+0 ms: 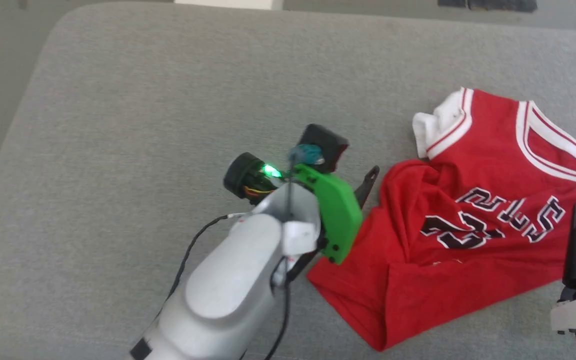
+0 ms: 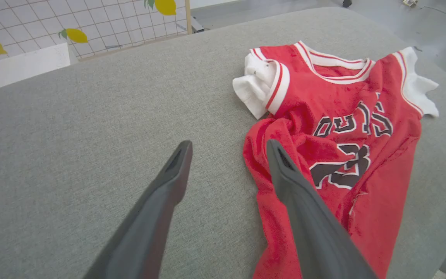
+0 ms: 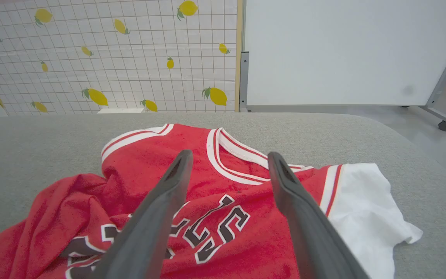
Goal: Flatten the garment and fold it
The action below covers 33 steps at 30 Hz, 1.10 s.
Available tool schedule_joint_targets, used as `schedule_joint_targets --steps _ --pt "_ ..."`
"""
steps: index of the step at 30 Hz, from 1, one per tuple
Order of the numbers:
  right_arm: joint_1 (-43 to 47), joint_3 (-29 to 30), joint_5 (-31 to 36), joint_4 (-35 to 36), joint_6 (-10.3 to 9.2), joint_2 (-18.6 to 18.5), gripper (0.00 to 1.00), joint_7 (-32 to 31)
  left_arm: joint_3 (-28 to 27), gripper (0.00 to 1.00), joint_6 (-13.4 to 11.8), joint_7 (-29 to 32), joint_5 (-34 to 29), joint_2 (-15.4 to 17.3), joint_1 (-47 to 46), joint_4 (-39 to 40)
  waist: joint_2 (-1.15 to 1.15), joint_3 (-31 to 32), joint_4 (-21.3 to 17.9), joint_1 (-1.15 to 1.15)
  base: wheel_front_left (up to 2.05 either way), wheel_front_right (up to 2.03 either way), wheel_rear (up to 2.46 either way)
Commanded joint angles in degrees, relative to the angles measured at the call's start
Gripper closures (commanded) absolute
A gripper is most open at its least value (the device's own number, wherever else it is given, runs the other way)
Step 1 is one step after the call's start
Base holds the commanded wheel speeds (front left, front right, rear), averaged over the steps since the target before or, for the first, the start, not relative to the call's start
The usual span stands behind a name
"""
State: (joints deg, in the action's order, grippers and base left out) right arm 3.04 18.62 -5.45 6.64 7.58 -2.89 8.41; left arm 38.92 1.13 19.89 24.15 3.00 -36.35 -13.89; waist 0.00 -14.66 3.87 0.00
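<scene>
Judging by its bunched left side and crumpled sleeve, you still have all the flattening and folding ahead. The red jersey point(image 1: 468, 220) lies right of centre on the grey table point(image 1: 143, 125). Left gripper point(image 2: 229, 145) and right gripper point(image 3: 229, 155) both gape, holding nothing.

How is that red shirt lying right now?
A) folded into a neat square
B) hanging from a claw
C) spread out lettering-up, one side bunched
C: the garment lies lettering-up on the grey top, rumpled along one side.
</scene>
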Motion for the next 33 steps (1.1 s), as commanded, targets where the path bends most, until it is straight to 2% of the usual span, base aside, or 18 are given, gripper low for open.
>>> schedule_joint_targets --steps 1,5,9,14,18,19,20,21,26,33 --pt "-1.01 -0.26 0.10 -0.39 -0.09 0.01 0.00 0.17 1.59 0.00 -1.33 0.53 2.05 -0.11 -1.96 -1.22 0.00 -1.90 -1.96 0.00 0.00 0.00 0.00" --pt "-1.83 -0.64 0.07 -1.51 -0.09 0.01 0.00 0.51 6.71 0.00 -5.20 2.13 8.84 -0.11 -5.19 -4.43 0.00 -3.46 -3.67 0.00 0.00 0.00 0.00" --pt "-2.59 -1.12 0.09 -2.35 -0.09 0.01 0.00 0.94 11.57 0.00 -8.11 3.67 12.33 -0.12 -7.98 -8.42 0.00 -4.53 -5.15 0.00 0.00 0.00 0.00" --pt "-3.43 -1.69 -0.02 -3.14 -0.09 0.01 0.00 1.26 16.04 0.00 -10.22 3.14 16.42 -0.12 -9.88 -12.51 0.00 -5.48 -6.75 0.00 0.00 0.00 0.00" --pt "-4.02 -2.08 0.00 -3.69 -0.09 0.02 0.00 1.46 19.51 0.00 -10.50 2.41 18.80 -0.12 -10.86 -15.75 0.00 -6.19 -7.75 0.00 0.00 0.00 0.00" --pt "-4.18 -2.10 0.01 -3.81 -0.09 0.02 0.00 1.51 20.46 0.07 -10.23 2.54 19.22 -0.12 -11.03 -16.62 0.00 -6.34 -7.91 0.00 0.00 0.00 0.00" --pt "-4.38 -2.00 0.03 -3.88 -0.09 0.02 0.00 1.58 21.28 0.89 -10.12 2.08 19.71 -0.12 -11.28 -17.28 0.00 -6.51 -8.04 0.00 0.00 0.00 0.00" --pt "-4.50 -1.89 0.04 -3.90 -0.09 0.02 0.00 1.61 21.95 1.00 -10.15 1.92 20.12 -0.12 -11.46 -17.64 0.00 -6.63 -8.08 0.00 0.00 0.00 0.00" --pt "-4.70 -1.06 0.31 -3.89 -0.09 0.02 0.00 1.75 23.24 1.00 -9.73 -0.64 23.47 -0.12 -12.76 -18.68 0.00 -7.09 -7.30 0.00 0.00 0.00 0.00" --pt "-4.27 -0.46 0.62 -4.05 -0.09 0.02 0.00 1.33 19.29 1.00 -9.75 -7.86 27.35 0.11 -13.70 -17.75 0.00 -5.10 -4.94 0.00 0.00 0.00 0.00"
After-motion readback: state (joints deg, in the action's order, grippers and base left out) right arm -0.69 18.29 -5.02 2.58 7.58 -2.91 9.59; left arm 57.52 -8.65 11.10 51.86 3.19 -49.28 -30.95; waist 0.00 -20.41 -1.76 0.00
